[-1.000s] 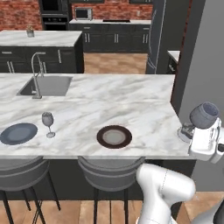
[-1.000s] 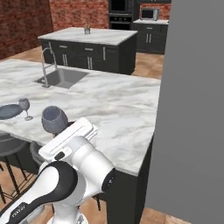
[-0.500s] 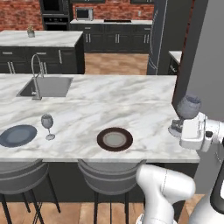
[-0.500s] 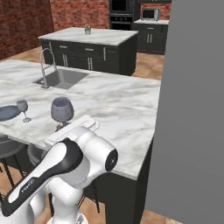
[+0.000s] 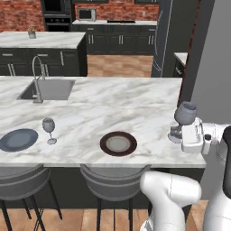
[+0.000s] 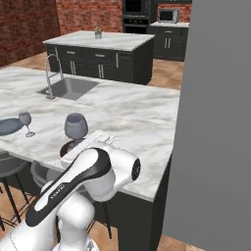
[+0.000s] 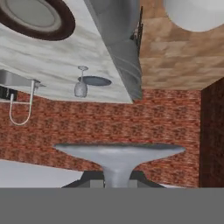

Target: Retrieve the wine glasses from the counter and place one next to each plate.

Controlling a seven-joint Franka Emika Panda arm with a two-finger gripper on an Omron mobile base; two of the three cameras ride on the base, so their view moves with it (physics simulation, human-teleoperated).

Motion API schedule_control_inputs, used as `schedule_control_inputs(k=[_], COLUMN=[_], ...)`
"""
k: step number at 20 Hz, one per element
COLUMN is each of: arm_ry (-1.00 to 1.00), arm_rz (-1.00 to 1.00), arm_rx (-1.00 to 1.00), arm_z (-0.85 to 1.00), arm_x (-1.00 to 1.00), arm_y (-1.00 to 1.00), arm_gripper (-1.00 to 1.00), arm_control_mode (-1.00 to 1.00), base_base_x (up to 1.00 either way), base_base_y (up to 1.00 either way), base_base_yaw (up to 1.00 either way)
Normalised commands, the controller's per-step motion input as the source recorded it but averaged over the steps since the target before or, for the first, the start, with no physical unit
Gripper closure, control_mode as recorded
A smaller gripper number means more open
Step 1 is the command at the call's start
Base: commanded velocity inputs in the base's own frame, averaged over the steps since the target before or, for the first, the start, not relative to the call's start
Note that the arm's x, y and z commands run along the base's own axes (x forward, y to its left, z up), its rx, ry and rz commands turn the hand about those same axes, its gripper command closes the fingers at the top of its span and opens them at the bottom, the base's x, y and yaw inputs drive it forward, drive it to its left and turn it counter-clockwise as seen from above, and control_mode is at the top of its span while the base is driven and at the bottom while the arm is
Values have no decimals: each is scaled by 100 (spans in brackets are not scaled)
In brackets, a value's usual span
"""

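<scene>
The gripper (image 5: 191,135) pinches the stem of a glass (image 5: 185,113), its fingers pressed in just above the round foot (image 7: 118,154) that fills the hand view's foreground. The bowl stands upright above the hand at the right end of the island top (image 5: 135,97), well apart from the brown-rimmed plate (image 5: 118,144) it presumably belongs beside. The likeliest trouble, as I judge it, is in the grip: a thin, smooth stem held by two fingers can turn or slide if the arm swings fast, and the top-heavy bowl would then tip. Setting down is the next risk; a foot that lands on the plate's rim instead of on bare marble would leave the glass leaning, and letting go while tilted would topple it. Placing near the front edge, above the stools (image 5: 115,180), invites a fall. Farther left, the other glass (image 5: 48,127) already stands just beside the blue plate (image 5: 18,140); a wide sweep could clip it.
</scene>
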Motion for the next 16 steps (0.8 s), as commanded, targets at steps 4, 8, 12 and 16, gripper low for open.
schedule_control_inputs(k=[4, 8, 12, 16], arm_ry=[1, 6, 8, 7], arm_rz=[16, 6, 0, 0], arm_rx=[0, 0, -2, 0], arm_z=[-58, -56, -47, -36], arm_x=[58, 74, 70, 60], arm_y=[0, 0, 0, 0], arm_gripper=[100, 100, 100, 100], arm_control_mode=[-100, -100, -100, -100], base_base_x=[0, 0, 0, 0], base_base_y=[0, 0, 0, 0], base_base_yaw=[0, 0, 0, 0])
